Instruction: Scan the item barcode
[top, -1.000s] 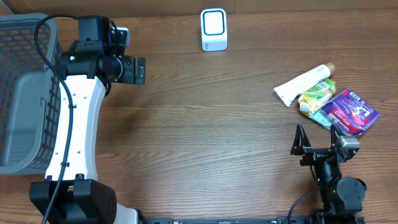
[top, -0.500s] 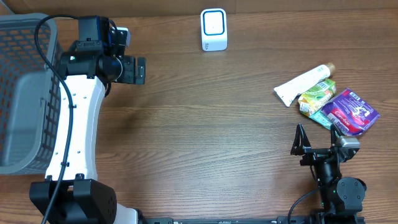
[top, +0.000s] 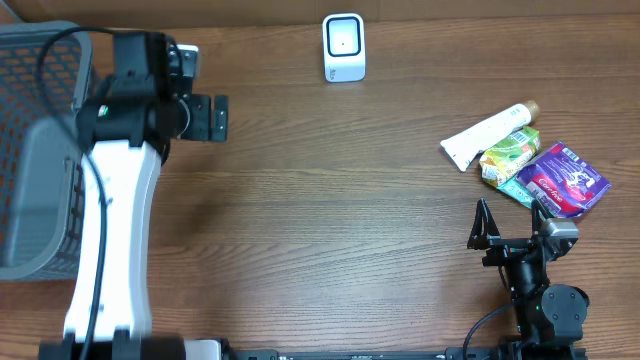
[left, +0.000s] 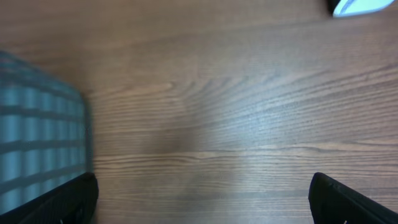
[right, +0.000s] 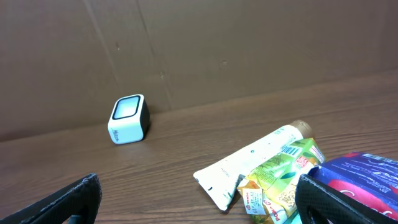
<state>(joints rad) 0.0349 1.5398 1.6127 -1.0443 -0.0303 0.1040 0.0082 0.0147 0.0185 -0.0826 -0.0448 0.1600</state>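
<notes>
While nothing is in either grip, you are done with the scan.

Items: the white plastic tube with a tan cap (top: 487, 133), the green-and-yellow foil sachet (top: 508, 153) and the purple glossy packet (top: 566, 179) lie in a touching heap at the table's right edge, the sachet's printed barcode showing in the right wrist view.

Scanner: the small white box scanner with a blue-rimmed window (top: 344, 46) stands at the far edge near the middle, well apart from the heap.

Right gripper (top: 507, 240): just near of the heap, fingers spread wide, holding nothing.

Left gripper (top: 221, 117): over bare wood at the far left, fingers (left: 59, 202) wide apart and empty.

Basket: the grey mesh basket (top: 35, 150) sits at the left edge, beside the left arm.

Step in hand: I judge it is bringing the left arm back to rest.

Next move: you need the left arm back at the near edge, the right gripper staying still.
</notes>
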